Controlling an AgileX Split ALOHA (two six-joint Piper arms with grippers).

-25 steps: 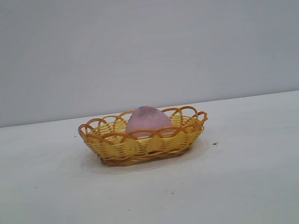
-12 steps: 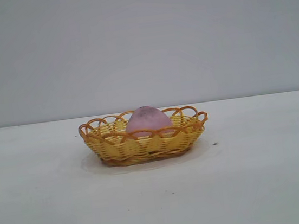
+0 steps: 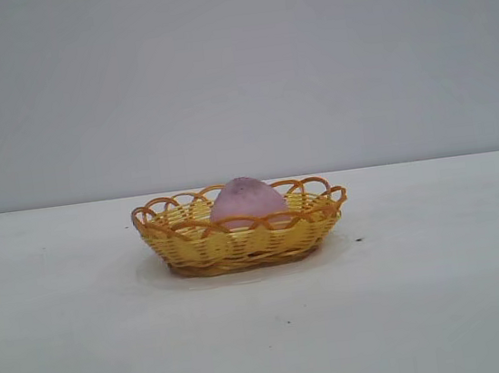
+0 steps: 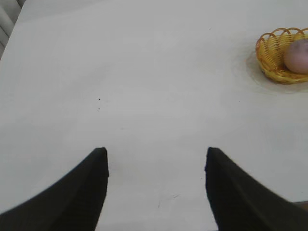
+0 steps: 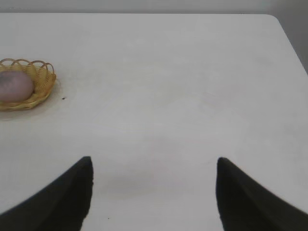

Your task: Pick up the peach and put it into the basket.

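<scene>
The pink-mauve peach [image 3: 246, 199] lies inside the yellow-orange wicker basket [image 3: 238, 242] at the middle of the white table. Both also show in the left wrist view, peach [image 4: 297, 56] in basket [image 4: 270, 55], and in the right wrist view, peach [image 5: 15, 85] in basket [image 5: 44, 82]. My left gripper [image 4: 156, 156] hangs open over bare table, far from the basket, with nothing between its dark fingers. My right gripper [image 5: 153, 163] is likewise open and empty, well off to the basket's other side. Neither arm appears in the exterior view.
The white table [image 3: 444, 290] stretches wide around the basket, with a few small dark specks on it. A grey wall stands behind. The table's far edge and a rounded corner [image 5: 276, 19] show in the right wrist view.
</scene>
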